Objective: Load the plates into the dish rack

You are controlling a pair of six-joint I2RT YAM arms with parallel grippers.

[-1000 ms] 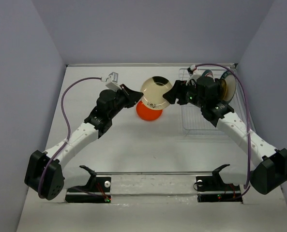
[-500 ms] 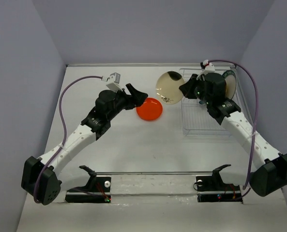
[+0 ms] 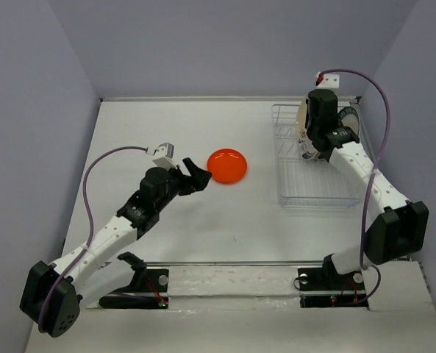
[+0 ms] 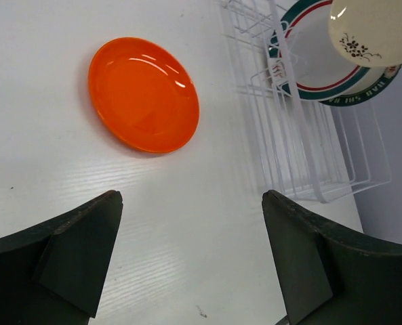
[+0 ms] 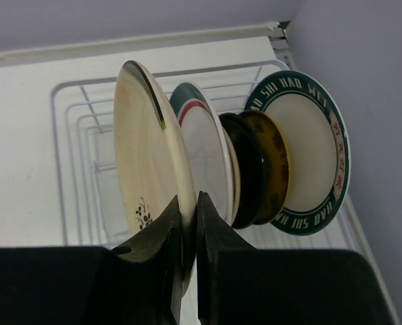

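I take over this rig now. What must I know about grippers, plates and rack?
Left gripper: open, empty, near the orange-red plate, which lies flat on the table outside the dish rack.
Right gripper: shut on a cream plate, held upright at the rack beside the others, not released.
Done: two teal-rimmed plates, a black plate and an amber plate stand in the rack.
Left: seat and release the cream plate, then load the orange-red one.

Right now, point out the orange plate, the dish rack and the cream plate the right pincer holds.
orange plate point(image 4: 144, 95), left wrist view, centre.
dish rack point(image 3: 300, 184), top view, bare wire floor.
cream plate point(image 5: 143, 159), right wrist view, face.
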